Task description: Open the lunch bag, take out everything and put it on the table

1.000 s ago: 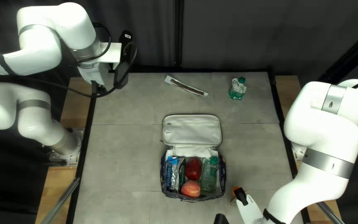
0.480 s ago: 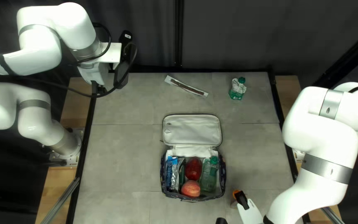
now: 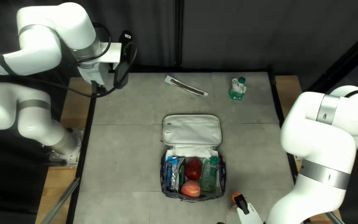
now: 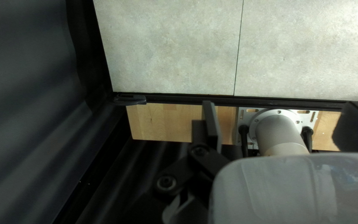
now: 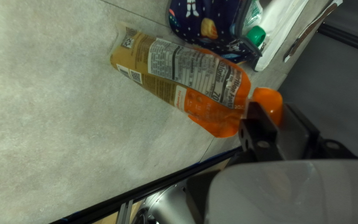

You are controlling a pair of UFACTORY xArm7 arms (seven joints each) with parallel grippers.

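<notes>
Near edge of the table, right of centre: the right claw is closed on the orange cap of an orange pouch, one finger on each side of the cap. The pouch body hangs away from the fingers over the grey surface, just right of the lunch bag; whether its lower end touches the table cannot be told. From the top left view only the cap and the black fingers show, close to the bag's near right corner, and the right arm's white links cover much of the right side. The lunch bag sits at mid-table toward the near edge, unzipped, with its pale lid folded flat toward the far side. Inside, left to right: a bar in a blue and silver wrapper, a dark red apple with a paler apple nearer to the camera, and a pouch with a green cap. Far side of the table: a thin dark stick in a clear wrapper lies at a slant, and to its right, well apart, lies a second green pouch. The left claw is raised over the far left corner, fingers spread wide, nothing between them.
</notes>
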